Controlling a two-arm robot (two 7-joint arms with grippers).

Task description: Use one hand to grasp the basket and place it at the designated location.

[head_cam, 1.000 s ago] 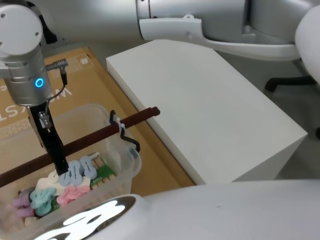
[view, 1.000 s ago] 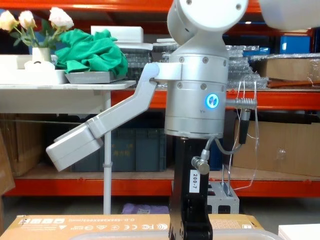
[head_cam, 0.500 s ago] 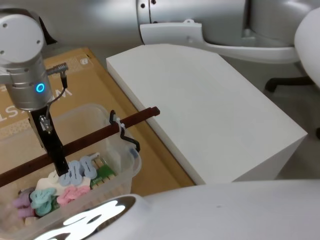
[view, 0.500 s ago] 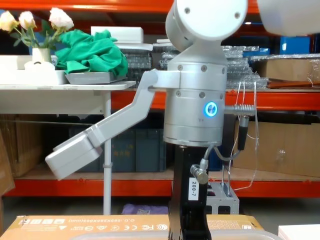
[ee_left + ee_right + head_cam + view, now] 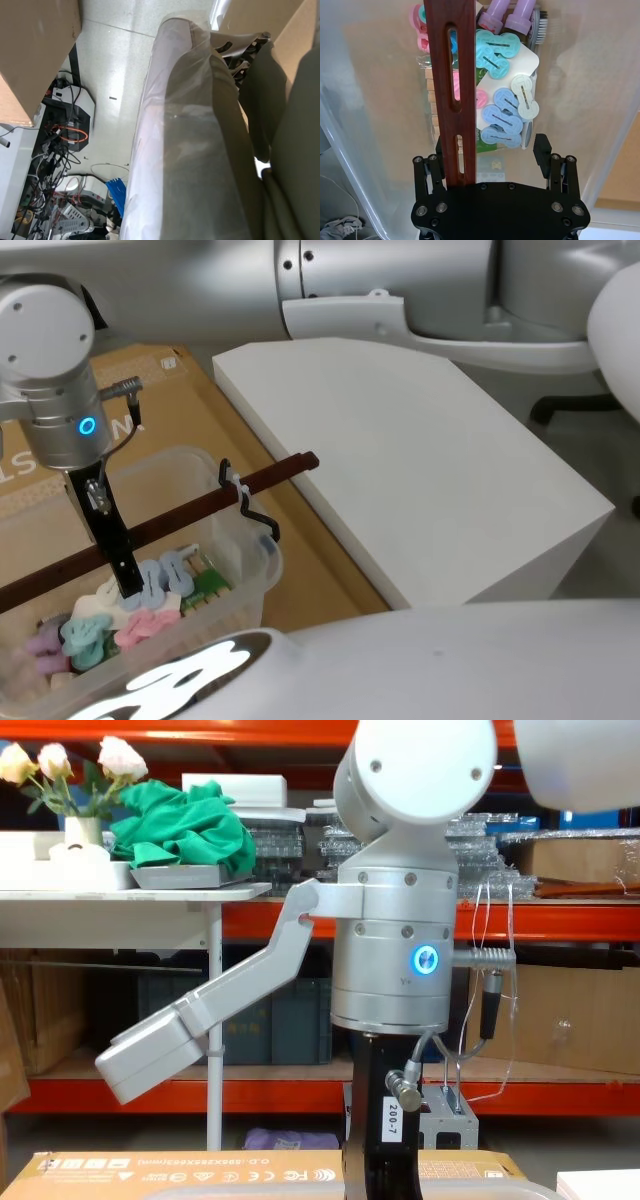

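Sitting spot: the basket [image 5: 245, 585] is resting on a flat brown cardboard box [image 5: 170, 390] on the robot's left. It is near the big white block [image 5: 400, 460] but not touching it.
Basket's load: pastel plastic pegs [image 5: 150, 590] are lying heaped on the bottom, and a green pack [image 5: 208, 585] is tucked in beside them.
Handle: a dark red-brown handle bar [image 5: 270, 475] is running across the open top, and its end is poking out past the rim toward the white block. A black clip [image 5: 262, 525] and a white zip tie [image 5: 237, 483] are fixing it at the rim.
Right wrist view: this camera is looking straight down into the basket [image 5: 360, 150]. It is picking out the long slots in the handle bar [image 5: 462, 75] and the peg colours underneath, which are pale blue [image 5: 502, 115], teal, pink, cream and purple.
Chest view: this one is taking the arm side-on, showing a white label [image 5: 393, 1118] on the black gripper body and the basket's rim [image 5: 480, 1188] along the bottom edge. Orange shelving [image 5: 270, 915], a green cloth [image 5: 180, 830] and flowers [image 5: 60, 760] are standing behind.
Left wrist view: this camera is facing a pale floor [image 5: 115, 65] with tangled cables [image 5: 60, 135], with a plastic-wrapped shape [image 5: 190, 150] close up.
Right arm: its silver wrist is standing upright over the basket with the blue ring light [image 5: 87, 426] glowing. The slim right gripper [image 5: 128, 585] is dipping straight down inside the rim at the bar.
Jaws: the right gripper [image 5: 490, 145] is holding its jaws wide apart. The bar is lying against one finger, the other finger is well clear, and nothing is being clamped.
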